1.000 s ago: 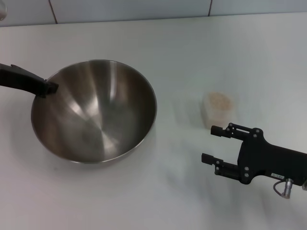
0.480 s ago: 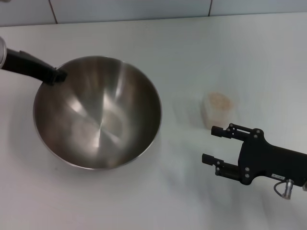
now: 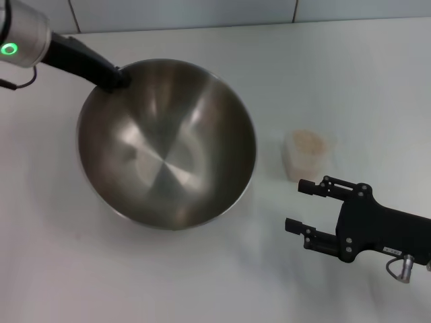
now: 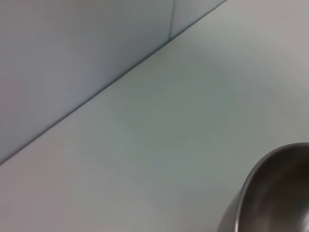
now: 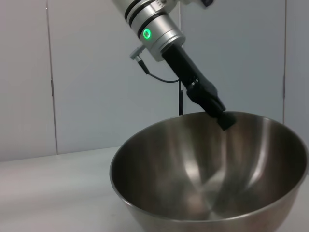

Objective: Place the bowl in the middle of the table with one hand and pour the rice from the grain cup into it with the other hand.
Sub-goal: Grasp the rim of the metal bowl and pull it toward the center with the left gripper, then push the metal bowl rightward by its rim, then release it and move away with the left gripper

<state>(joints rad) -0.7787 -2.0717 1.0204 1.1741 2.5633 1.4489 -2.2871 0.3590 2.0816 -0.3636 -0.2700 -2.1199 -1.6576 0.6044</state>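
Note:
The steel bowl (image 3: 165,145) hangs tilted, left of the table's (image 3: 202,282) middle. My left gripper (image 3: 120,79) is shut on its far-left rim. The right wrist view shows the bowl (image 5: 207,169) with the left gripper (image 5: 224,118) pinching its rim. A part of the bowl (image 4: 275,193) shows in the left wrist view. The grain cup (image 3: 306,155) stands upright to the right of the bowl, with rice (image 3: 307,140) in it. My right gripper (image 3: 294,205) is open, low over the table just in front of the cup, not touching it.
A tiled wall (image 3: 202,10) runs along the table's far edge and also shows in the left wrist view (image 4: 72,48). Bare white tabletop (image 4: 159,135) lies between the bowl and the wall.
The left arm has carried the bowl to the right and a little farther back, and the bowl looks larger and more tilted. The right gripper and the cup have stayed put.

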